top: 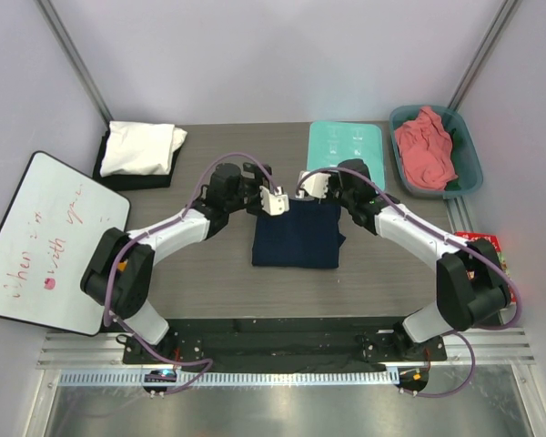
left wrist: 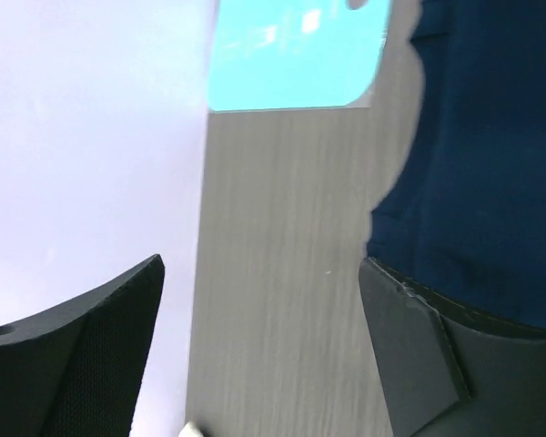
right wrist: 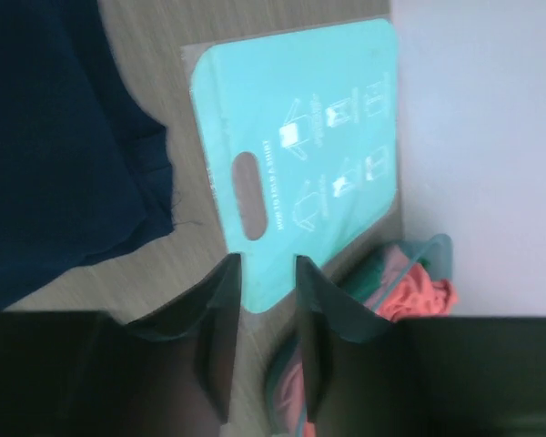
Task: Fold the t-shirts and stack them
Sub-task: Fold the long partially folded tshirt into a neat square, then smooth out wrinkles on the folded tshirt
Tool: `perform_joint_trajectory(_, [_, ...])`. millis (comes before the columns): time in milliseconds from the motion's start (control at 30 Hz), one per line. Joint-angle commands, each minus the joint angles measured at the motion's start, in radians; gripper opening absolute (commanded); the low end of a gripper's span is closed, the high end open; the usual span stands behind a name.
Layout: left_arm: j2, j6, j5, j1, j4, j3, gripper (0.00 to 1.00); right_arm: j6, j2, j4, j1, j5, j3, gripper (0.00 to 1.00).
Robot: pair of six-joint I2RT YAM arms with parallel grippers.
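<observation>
A dark navy t-shirt [top: 296,235] lies folded into a rectangle at the table's middle. My left gripper [top: 275,202] is at its far left corner. It is open wide and empty in the left wrist view [left wrist: 264,309], with the navy cloth [left wrist: 491,164] beside the right finger. My right gripper [top: 315,185] is over the shirt's far edge. In the right wrist view [right wrist: 268,264] its jaws stand a narrow gap apart and hold nothing, and the navy shirt [right wrist: 55,137] lies to the left. A white shirt [top: 141,147] lies on a black one [top: 136,179] at the back left. A salmon pink shirt [top: 425,146] fills the tub.
A mint-green board [top: 346,150] with a handle slot lies behind the navy shirt, also in the right wrist view [right wrist: 318,118]. A teal tub [top: 473,155] stands at the back right. A whiteboard [top: 45,241] leans at the left. A red item [top: 480,241] lies at the right edge.
</observation>
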Motion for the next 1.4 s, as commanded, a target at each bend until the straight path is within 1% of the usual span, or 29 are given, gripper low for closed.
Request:
perform_joint_trajectory(0, [-0.053, -0.045, -0.066, 0.011, 0.098, 0.047, 0.83, 0.196, -0.024, -0.166, -0.009, -0.216, 0.116, 0.19])
perform_joint_trajectory(33, [-0.062, -0.055, -0.049, 0.014, -0.006, 0.061, 0.78, 0.224, -0.014, -0.250, -0.009, -0.274, 0.129, 0.13])
perform_joint_trajectory(67, [-0.075, -0.066, -0.020, 0.017, -0.078, 0.096, 0.74, 0.249, -0.006, -0.284, -0.009, -0.344, 0.140, 0.10])
perform_joint_trajectory(100, [-0.079, -0.068, 0.044, 0.023, -0.241, 0.115, 0.55, 0.252, 0.003, -0.310, -0.008, -0.432, 0.137, 0.01])
perform_joint_trajectory(133, [-0.086, -0.059, 0.086, 0.023, -0.329, 0.135, 0.34, 0.269, 0.011, -0.309, -0.006, -0.464, 0.130, 0.01])
perform_joint_trajectory(167, [-0.087, -0.052, 0.113, 0.023, -0.383, 0.152, 0.09, 0.284, 0.034, -0.305, -0.006, -0.483, 0.124, 0.01])
perform_joint_trajectory(200, [-0.095, -0.045, 0.165, 0.023, -0.480, 0.153, 0.00, 0.313, 0.046, -0.299, -0.006, -0.497, 0.119, 0.01])
perform_joint_trajectory(300, [-0.075, -0.002, 0.210, 0.023, -0.595, 0.143, 0.00, 0.356, 0.114, -0.288, -0.032, -0.561, 0.134, 0.01])
perform_joint_trajectory(400, [-0.034, 0.021, 0.209, 0.023, -0.640, 0.147, 0.00, 0.388, 0.201, -0.303, -0.057, -0.612, 0.183, 0.01])
perform_joint_trajectory(600, [0.094, 0.014, 0.216, 0.028, -0.652, 0.215, 0.00, 0.390, 0.333, -0.325, -0.117, -0.598, 0.278, 0.01])
perform_joint_trajectory(733, [0.170, -0.023, 0.221, 0.028, -0.622, 0.261, 0.00, 0.370, 0.368, -0.332, -0.138, -0.569, 0.303, 0.01])
perform_joint_trajectory(767, [0.195, -0.038, 0.191, 0.025, -0.602, 0.259, 0.00, 0.367, 0.372, -0.332, -0.141, -0.545, 0.300, 0.01])
perform_joint_trajectory(800, [0.210, -0.060, 0.172, 0.023, -0.532, 0.253, 0.00, 0.361, 0.376, -0.329, -0.141, -0.535, 0.300, 0.01])
perform_joint_trajectory(833, [0.223, -0.072, 0.151, 0.020, -0.502, 0.239, 0.00, 0.356, 0.385, -0.331, -0.140, -0.522, 0.300, 0.01])
perform_joint_trajectory(867, [0.242, -0.075, 0.129, 0.013, -0.428, 0.227, 0.00, 0.349, 0.390, -0.329, -0.143, -0.514, 0.294, 0.01])
perform_joint_trajectory(900, [0.252, -0.075, 0.068, 0.007, -0.380, 0.191, 0.00, 0.341, 0.392, -0.325, -0.141, -0.503, 0.291, 0.01])
perform_joint_trajectory(933, [0.258, -0.056, 0.040, -0.001, -0.340, 0.172, 0.00, 0.335, 0.392, -0.325, -0.141, -0.500, 0.283, 0.01])
perform_joint_trajectory(967, [0.264, -0.048, 0.022, -0.007, -0.262, 0.152, 0.00, 0.330, 0.393, -0.320, -0.141, -0.497, 0.278, 0.01])
perform_joint_trajectory(1000, [0.263, -0.045, 0.002, -0.007, -0.217, 0.112, 0.00, 0.332, 0.393, -0.309, -0.141, -0.489, 0.275, 0.01])
perform_joint_trajectory(1067, [0.269, -0.051, -0.021, -0.007, -0.125, 0.086, 0.00, 0.336, 0.395, -0.292, -0.141, -0.472, 0.263, 0.01])
perform_joint_trajectory(1133, [0.278, -0.060, -0.063, -0.007, -0.093, 0.078, 0.00, 0.344, 0.392, -0.236, -0.140, -0.422, 0.242, 0.01])
perform_joint_trajectory(1167, [0.281, -0.096, -0.079, -0.007, -0.035, 0.075, 0.05, 0.344, 0.389, -0.220, -0.141, -0.402, 0.237, 0.01])
perform_joint_trajectory(1233, [0.284, -0.127, -0.136, -0.009, 0.019, 0.069, 0.10, 0.342, 0.387, -0.193, -0.140, -0.364, 0.232, 0.01])
perform_joint_trajectory(1267, [0.284, -0.156, -0.161, -0.012, 0.079, 0.069, 0.18, 0.341, 0.385, -0.188, -0.140, -0.353, 0.234, 0.01])
perform_joint_trajectory(1300, [0.280, -0.170, -0.190, -0.015, 0.110, 0.069, 0.23, 0.341, 0.382, -0.180, -0.140, -0.344, 0.234, 0.01])
perform_joint_trajectory(1367, [0.270, -0.181, -0.257, -0.016, 0.179, 0.074, 0.25, 0.339, 0.372, -0.170, -0.140, -0.311, 0.239, 0.01])
